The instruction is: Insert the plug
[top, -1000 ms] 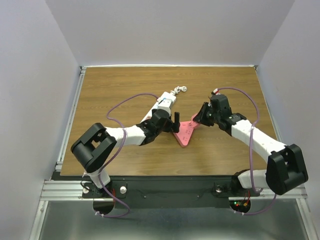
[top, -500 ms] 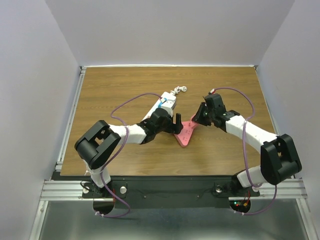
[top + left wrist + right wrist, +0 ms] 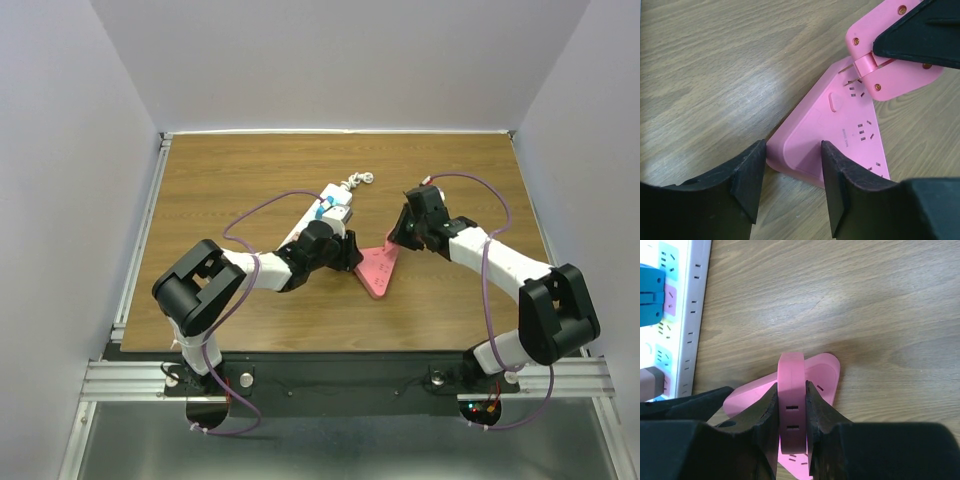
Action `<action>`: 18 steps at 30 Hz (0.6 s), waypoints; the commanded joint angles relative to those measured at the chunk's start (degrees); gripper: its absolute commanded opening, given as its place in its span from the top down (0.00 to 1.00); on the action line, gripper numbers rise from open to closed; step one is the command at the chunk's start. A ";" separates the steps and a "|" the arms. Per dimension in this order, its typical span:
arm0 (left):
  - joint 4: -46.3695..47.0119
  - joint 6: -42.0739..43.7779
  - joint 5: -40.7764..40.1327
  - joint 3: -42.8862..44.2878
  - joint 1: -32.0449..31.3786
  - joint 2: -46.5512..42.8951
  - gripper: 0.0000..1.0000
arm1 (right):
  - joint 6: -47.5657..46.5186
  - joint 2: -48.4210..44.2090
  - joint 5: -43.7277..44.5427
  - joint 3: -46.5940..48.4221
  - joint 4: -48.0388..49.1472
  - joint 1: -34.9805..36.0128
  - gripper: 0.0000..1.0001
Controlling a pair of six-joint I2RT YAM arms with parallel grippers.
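Left gripper (image 3: pixel 352 258), seen from above, sits at the left corner of the flat pink socket block (image 3: pixel 380 272); its wrist camera shows jaws spread astride that corner, perhaps touching; the right wrist camera shows the right gripper (image 3: pixel 791 391) clamped on a separate pink plug, its prongs at the block's slots.

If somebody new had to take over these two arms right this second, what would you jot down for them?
Left gripper: open, fingers straddling a corner of the flat pink panel.
Right gripper: shut on the pink plug, its prongs at the flat panel's slots.
White power strip: apart from both pink pieces.
Done: pink piece gripped. Left: finishing the insertion, already under way.
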 commanded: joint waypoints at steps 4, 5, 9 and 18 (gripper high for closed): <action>2.61 0.35 2.41 -1.46 0.05 0.34 0.63 | 1.28 -1.28 3.80 2.42 -3.62 0.67 0.99; 2.96 0.27 2.59 -1.55 -0.04 0.34 0.64 | 1.45 -1.46 3.97 2.33 -3.97 0.75 1.00; 3.84 -0.35 3.56 -2.60 -0.04 0.25 0.71 | 1.89 -2.51 5.20 2.51 -6.08 0.93 1.00; 5.60 -0.70 4.00 -3.66 0.05 0.43 0.79 | 2.68 -6.47 6.96 3.12 -9.51 1.19 0.99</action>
